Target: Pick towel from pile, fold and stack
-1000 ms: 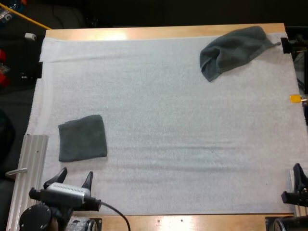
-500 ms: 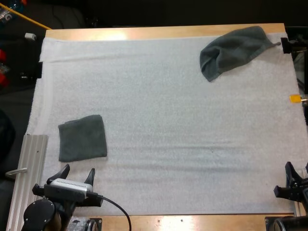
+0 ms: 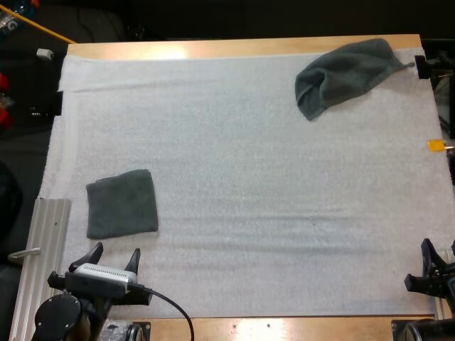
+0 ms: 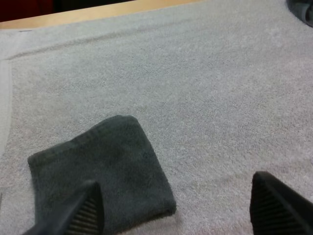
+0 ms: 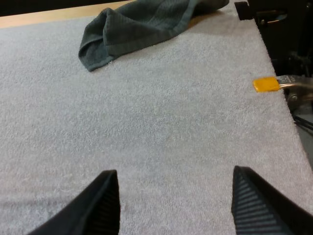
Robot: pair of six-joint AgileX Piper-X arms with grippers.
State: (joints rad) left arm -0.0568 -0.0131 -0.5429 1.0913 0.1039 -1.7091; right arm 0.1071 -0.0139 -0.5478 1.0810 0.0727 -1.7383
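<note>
A folded dark grey-green towel (image 3: 121, 203) lies flat at the mat's near left; it is also seen just ahead of my left gripper (image 4: 173, 205). A crumpled towel (image 3: 344, 74) rests at the far right corner of the mat, and it lies far ahead of my right gripper (image 5: 173, 198) as the crumpled towel (image 5: 142, 27). My left gripper (image 3: 114, 257) hovers open just behind the folded towel, holding nothing. My right gripper (image 3: 437, 256) is open at the mat's near right corner, far from both towels.
A white mat (image 3: 242, 177) covers the wooden table (image 3: 234, 47). A ribbed metal rail (image 3: 44, 249) runs along the near left edge. A dark bracket (image 3: 425, 67) sits beside the crumpled towel.
Both arms edged slightly forward over the mat a second ago and have held still since. The towels have not moved.
</note>
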